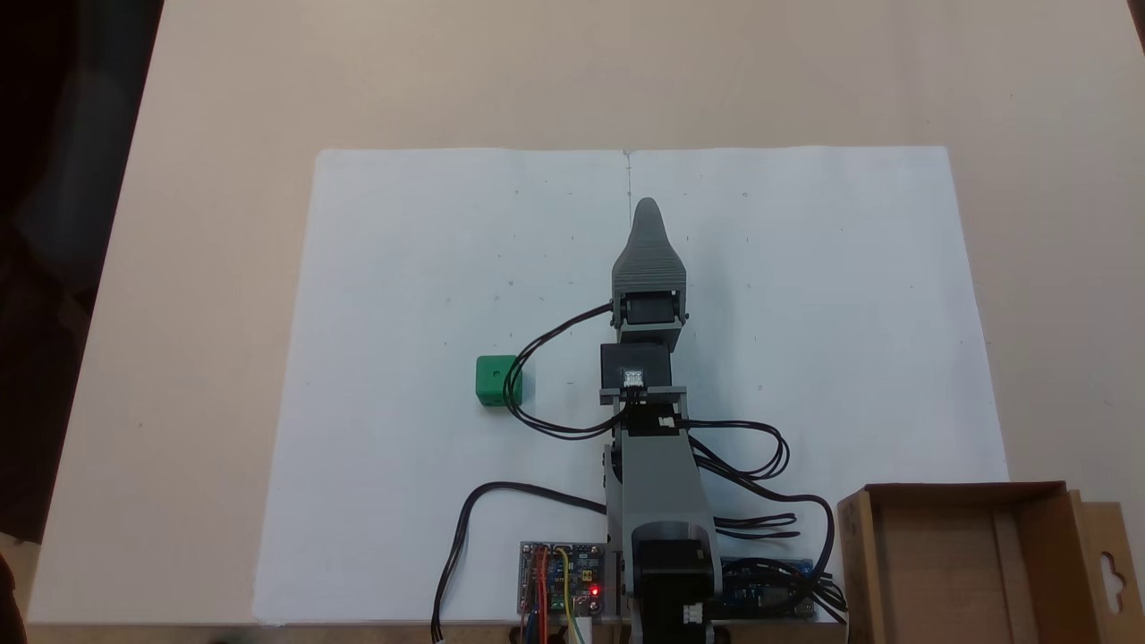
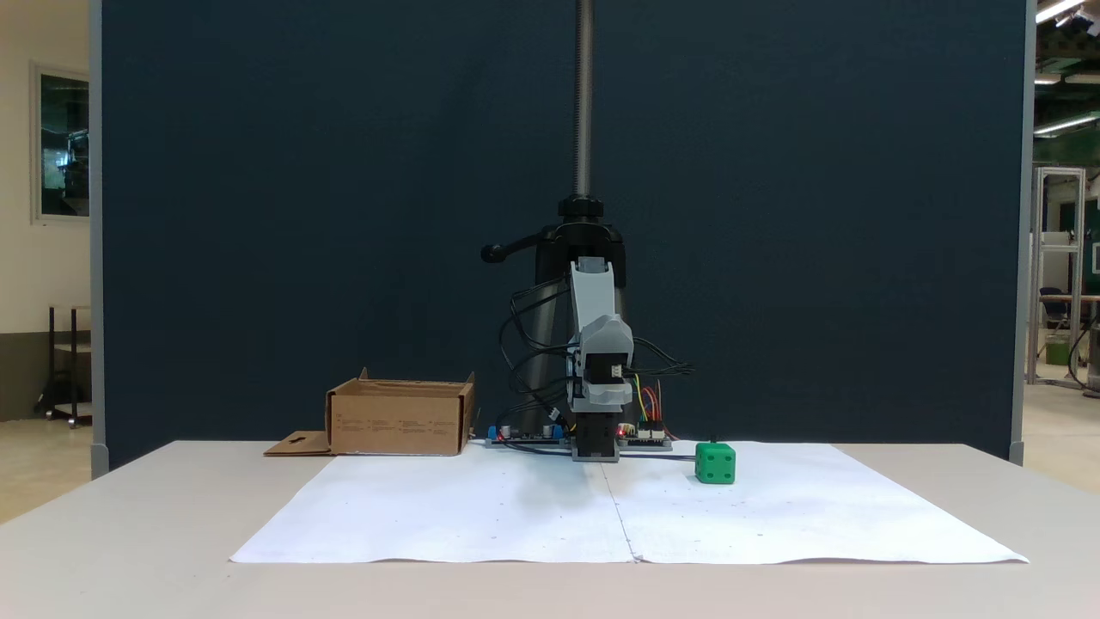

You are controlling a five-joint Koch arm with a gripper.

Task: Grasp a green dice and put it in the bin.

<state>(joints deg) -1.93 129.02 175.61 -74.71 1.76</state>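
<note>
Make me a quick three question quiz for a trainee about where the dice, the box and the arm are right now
1. True or false: the green dice already lies inside the bin.
2. In the top-down fixed view, on which side of the arm does the dice sit? A left, B right, C beneath it.
3. What does the dice rest on?

Key
1. False: it sits apart from the bin, which looks empty.
2. A. The facing fixed view mirrors this, dice right, bin left.
3. The white paper covering the table.
</note>
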